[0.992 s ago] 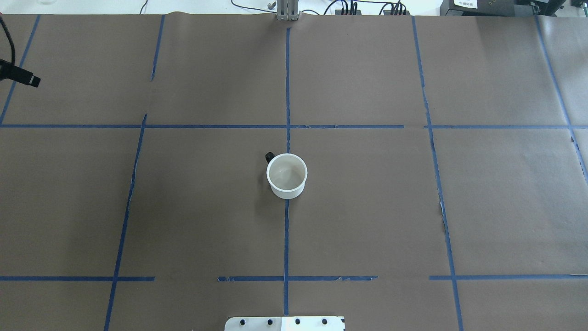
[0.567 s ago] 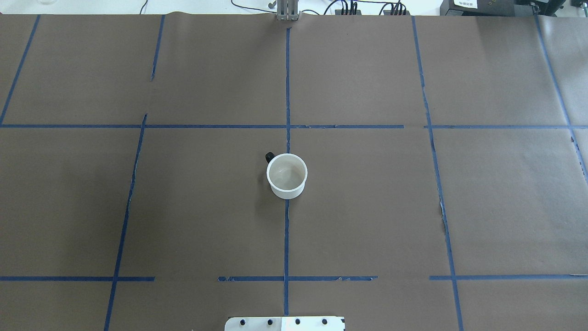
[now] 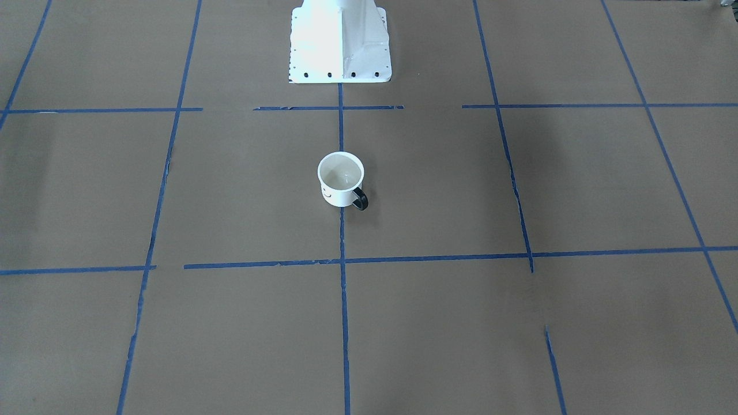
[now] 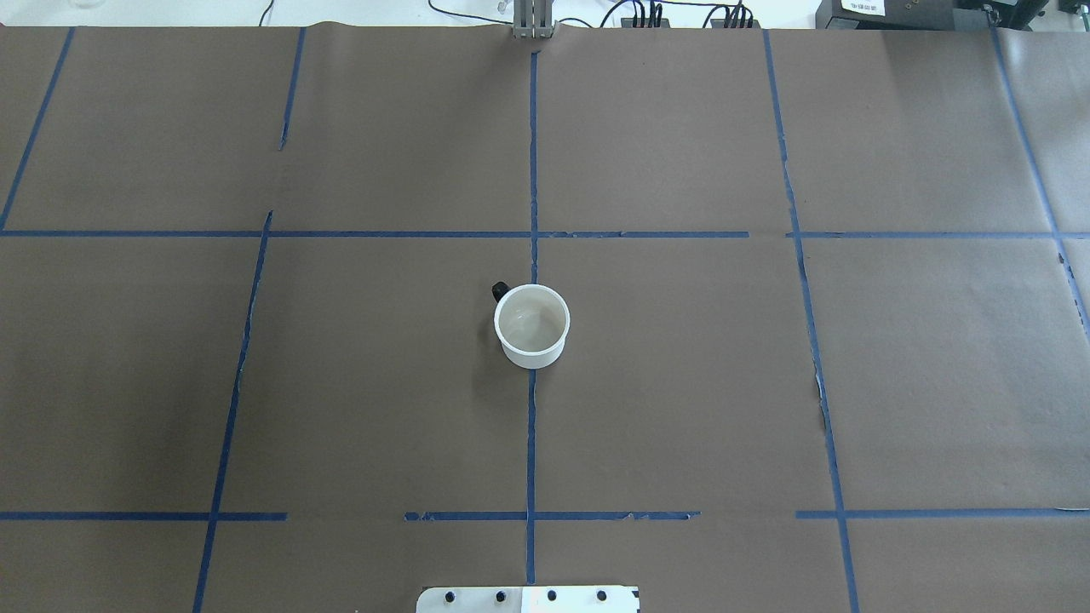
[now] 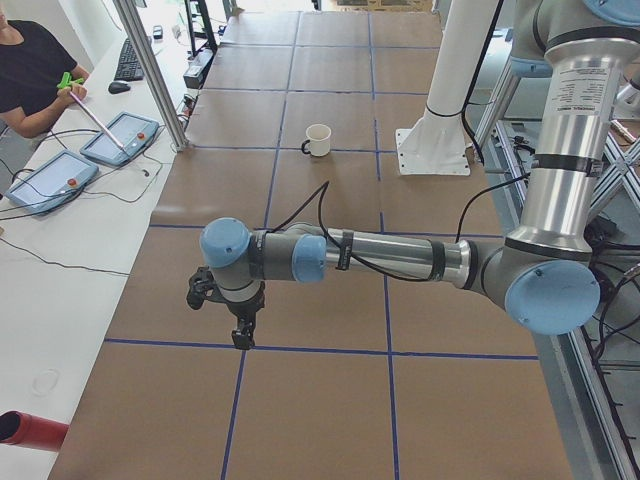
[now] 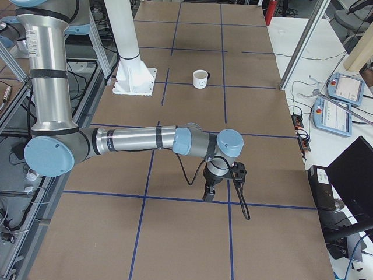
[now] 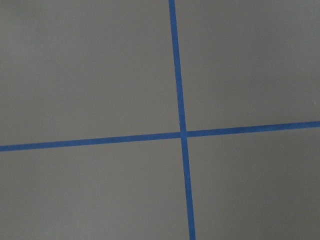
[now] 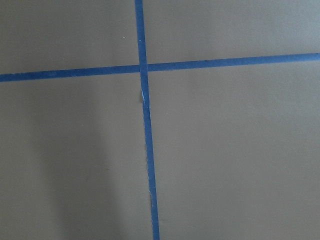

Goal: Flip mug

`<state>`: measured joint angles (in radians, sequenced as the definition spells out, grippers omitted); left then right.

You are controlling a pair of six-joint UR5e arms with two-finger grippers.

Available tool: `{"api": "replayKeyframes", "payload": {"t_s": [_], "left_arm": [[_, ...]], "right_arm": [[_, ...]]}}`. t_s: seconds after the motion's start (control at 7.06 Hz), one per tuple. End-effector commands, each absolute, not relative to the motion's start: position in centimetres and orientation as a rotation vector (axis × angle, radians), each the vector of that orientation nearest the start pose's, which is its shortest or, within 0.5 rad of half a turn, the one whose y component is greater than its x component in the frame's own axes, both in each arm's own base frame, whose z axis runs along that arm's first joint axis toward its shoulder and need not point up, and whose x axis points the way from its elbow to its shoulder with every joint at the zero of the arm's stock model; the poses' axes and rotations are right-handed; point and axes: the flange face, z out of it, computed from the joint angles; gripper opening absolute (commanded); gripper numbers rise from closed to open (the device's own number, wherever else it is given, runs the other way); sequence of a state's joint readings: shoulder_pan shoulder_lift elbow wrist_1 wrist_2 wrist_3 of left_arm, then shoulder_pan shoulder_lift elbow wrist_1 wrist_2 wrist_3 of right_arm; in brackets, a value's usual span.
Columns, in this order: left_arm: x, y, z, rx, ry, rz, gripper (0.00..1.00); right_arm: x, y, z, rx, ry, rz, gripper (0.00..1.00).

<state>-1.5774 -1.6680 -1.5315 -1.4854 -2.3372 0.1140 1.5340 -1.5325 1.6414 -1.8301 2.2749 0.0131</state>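
The mug is small and white with a black handle. It stands upright, open side up, on the centre tape line of the table. In the front-facing view its smiley face and handle point away from the robot base. It is small in both side views. My left gripper hangs over the table far to the mug's left; I cannot tell if it is open. My right gripper hangs far to the mug's right; I cannot tell its state either. Both wrist views show only brown paper and blue tape.
The table is covered in brown paper with a blue tape grid. The white robot base stands behind the mug. An operator and control tablets are at a side bench, beyond a metal post.
The left gripper's tip, seen at the overhead view's left edge one second ago, has moved out of that view. The mug has not moved.
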Motion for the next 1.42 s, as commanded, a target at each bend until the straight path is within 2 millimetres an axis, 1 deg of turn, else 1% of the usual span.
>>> {"api": "replayKeyframes", "payload": {"t_s": [0.0, 0.14, 0.28, 0.71, 1.28], "left_arm": [[-7.3, -50.8, 66.4, -0.014, 0.781, 0.084, 1.0], [-7.3, -50.1, 66.7, -0.02, 0.783, 0.079, 1.0], [-7.3, -49.5, 66.2, -0.01, 0.782, 0.081, 1.0], [-7.2, -49.2, 65.2, 0.006, 0.781, 0.085, 1.0], [-7.2, -49.3, 65.0, 0.005, 0.781, 0.083, 1.0]], "right_arm": [[5.1, -49.6, 63.5, -0.162, -0.699, 0.031, 1.0], [5.1, -49.6, 63.5, -0.162, -0.699, 0.031, 1.0], [5.1, -49.6, 63.5, -0.162, -0.699, 0.031, 1.0], [5.1, -49.6, 63.5, -0.161, -0.699, 0.029, 1.0], [5.1, -49.6, 63.5, -0.162, -0.699, 0.031, 1.0]]}}
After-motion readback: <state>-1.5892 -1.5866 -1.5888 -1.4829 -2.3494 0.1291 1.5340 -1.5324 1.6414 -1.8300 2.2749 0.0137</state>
